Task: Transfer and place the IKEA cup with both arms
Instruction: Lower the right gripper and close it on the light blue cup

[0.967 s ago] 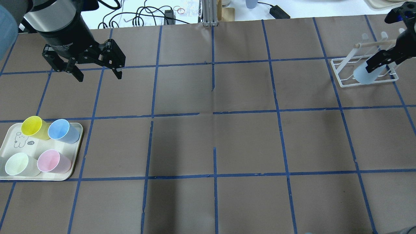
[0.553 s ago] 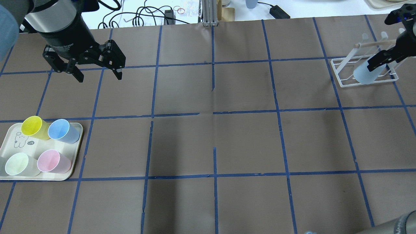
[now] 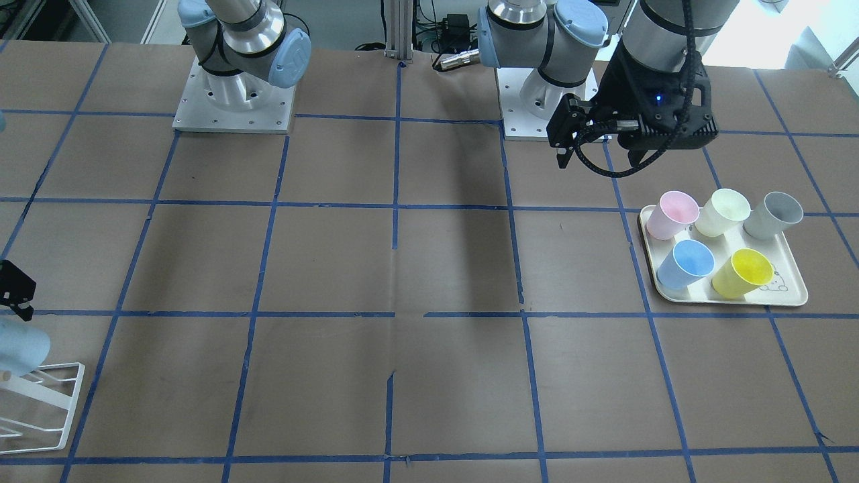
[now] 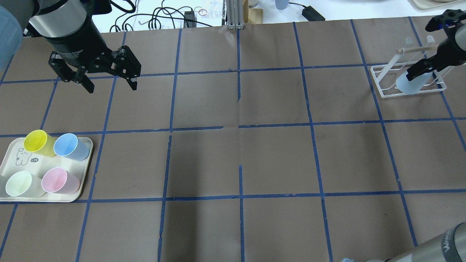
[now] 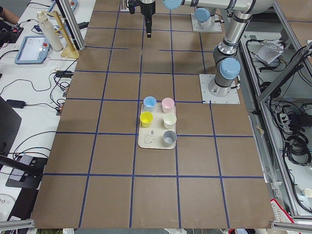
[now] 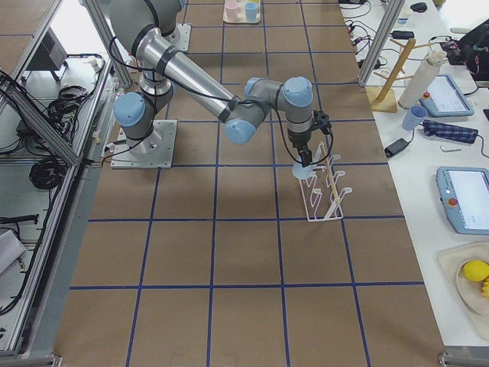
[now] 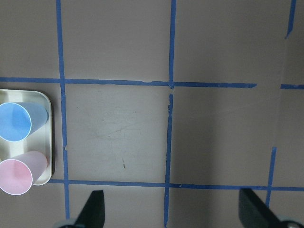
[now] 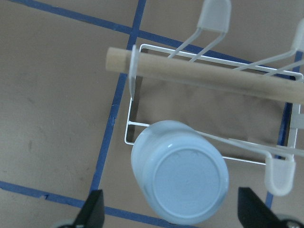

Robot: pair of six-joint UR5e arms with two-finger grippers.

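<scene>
The pale ice-blue IKEA cup (image 4: pixel 408 84) hangs upside down and tilted on a peg of the white wire rack (image 4: pixel 386 82) at the table's far right. It also shows in the right wrist view (image 8: pixel 180 175) and the front view (image 3: pixel 20 350). My right gripper (image 4: pixel 418 71) is open just above the cup's base, one finger on each side and not touching it (image 8: pixel 173 211). My left gripper (image 4: pixel 109 83) is open and empty, high over the far left of the table (image 3: pixel 599 159), beyond the tray.
A cream tray (image 4: pixel 14 162) at the near left holds a yellow cup (image 4: pixel 36 142), a sky-blue cup (image 4: pixel 71 146), a pale green cup (image 4: pixel 20 183), a pink cup (image 4: pixel 59 181) and a grey cup (image 3: pixel 778 213). The rack has a wooden bar (image 8: pixel 204 76).
My right gripper has come down a little toward the cup, which stays on the rack. The right arm's elbow has come into view at the bottom right. The left gripper has barely moved.
</scene>
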